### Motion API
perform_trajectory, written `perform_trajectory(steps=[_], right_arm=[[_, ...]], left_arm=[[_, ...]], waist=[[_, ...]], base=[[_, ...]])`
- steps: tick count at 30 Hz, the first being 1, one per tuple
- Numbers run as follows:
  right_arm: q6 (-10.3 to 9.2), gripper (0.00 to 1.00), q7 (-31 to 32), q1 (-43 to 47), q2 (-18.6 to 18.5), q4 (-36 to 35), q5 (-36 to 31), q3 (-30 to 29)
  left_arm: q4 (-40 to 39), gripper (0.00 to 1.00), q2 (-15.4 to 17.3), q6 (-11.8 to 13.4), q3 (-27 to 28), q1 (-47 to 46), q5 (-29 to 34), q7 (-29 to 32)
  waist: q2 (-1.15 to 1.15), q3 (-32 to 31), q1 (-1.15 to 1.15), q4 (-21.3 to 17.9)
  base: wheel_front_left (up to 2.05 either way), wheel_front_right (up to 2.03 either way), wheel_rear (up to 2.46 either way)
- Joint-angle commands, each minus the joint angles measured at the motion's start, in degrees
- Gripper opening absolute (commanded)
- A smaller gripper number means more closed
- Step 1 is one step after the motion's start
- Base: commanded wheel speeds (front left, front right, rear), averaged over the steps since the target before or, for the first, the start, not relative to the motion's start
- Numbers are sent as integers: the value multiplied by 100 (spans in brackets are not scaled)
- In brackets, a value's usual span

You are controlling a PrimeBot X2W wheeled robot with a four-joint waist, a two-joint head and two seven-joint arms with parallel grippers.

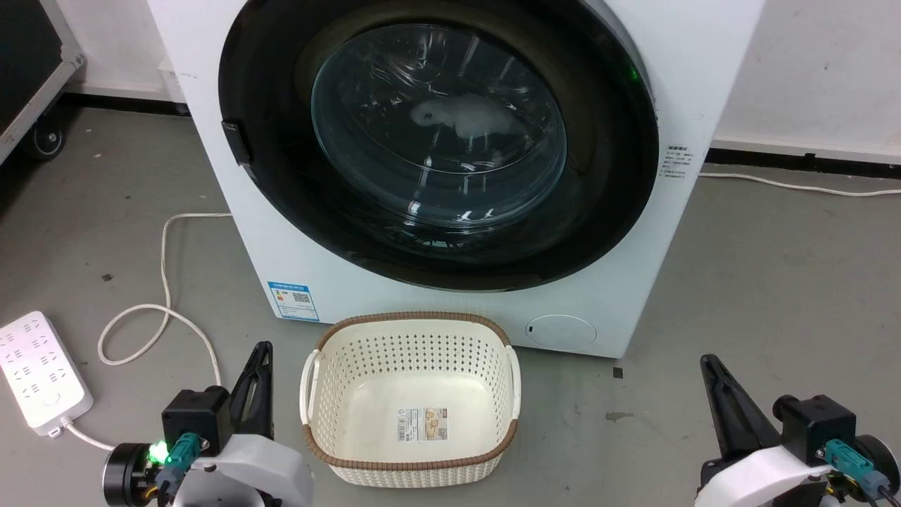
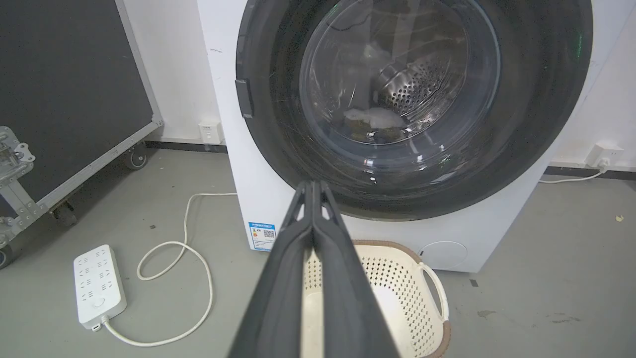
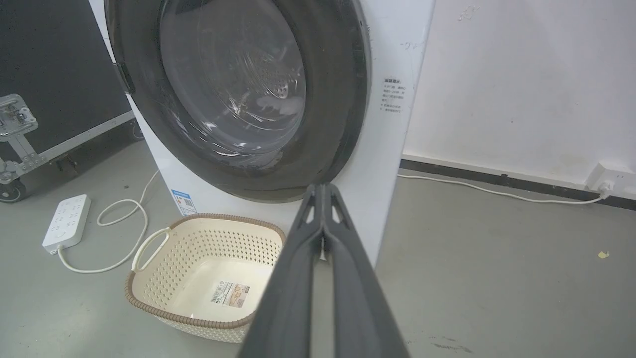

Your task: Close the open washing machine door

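Washing machine door (image 1: 436, 141) at 12 o'clock in head view: black glossy ring and bulging glass, lying flat against the front of the washing machine (image 1: 352, 282). No gap at the rim that I can see. Door handle (image 1: 237, 141) sits at the door's 9 o'clock. Through the glass there is a pale lump (image 1: 464, 116) in the drum; I can't tell what it is.

My left end effector (image 1: 262, 352) is at 7 o'clock in head view, fingers pressed together, holding nothing, well apart from the door. In the left wrist view its tips (image 2: 313, 186) point at the door's lower rim. My right end effector (image 1: 709, 366) is at 5 o'clock, fingers also together and empty; in the right wrist view its tips (image 3: 323, 189) line up with the door's lower right rim.

Cream basket (image 1: 415, 352) is on the floor at the door's 6 o'clock, just in front of the machine and between my two end effectors, with a label on its bottom. Blue sticker (image 1: 294, 301) is at the machine's 7 o'clock, round flap (image 1: 561, 331) at its 5 o'clock. Power strip (image 1: 39, 373) is on the floor at 8 o'clock, its white cable (image 1: 165, 282) looping toward the machine. Black wheeled case (image 2: 64, 99) at 10 o'clock.
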Motion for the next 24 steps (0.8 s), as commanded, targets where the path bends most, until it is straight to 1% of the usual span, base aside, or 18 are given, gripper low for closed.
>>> perform_trajectory(steps=[1,24], right_arm=[[-3,0,41,-52,-15,-60,-58,15],[-4,0,246,-69,-19,-192,-206,96]], left_arm=[[-37,0,-46,-30,32,58,82,17],[-126,0,-256,-59,176,101,477,152]], waist=[[0,2,0,5],[0,31,0,73]], base=[[0,0,0],[0,0,0]])
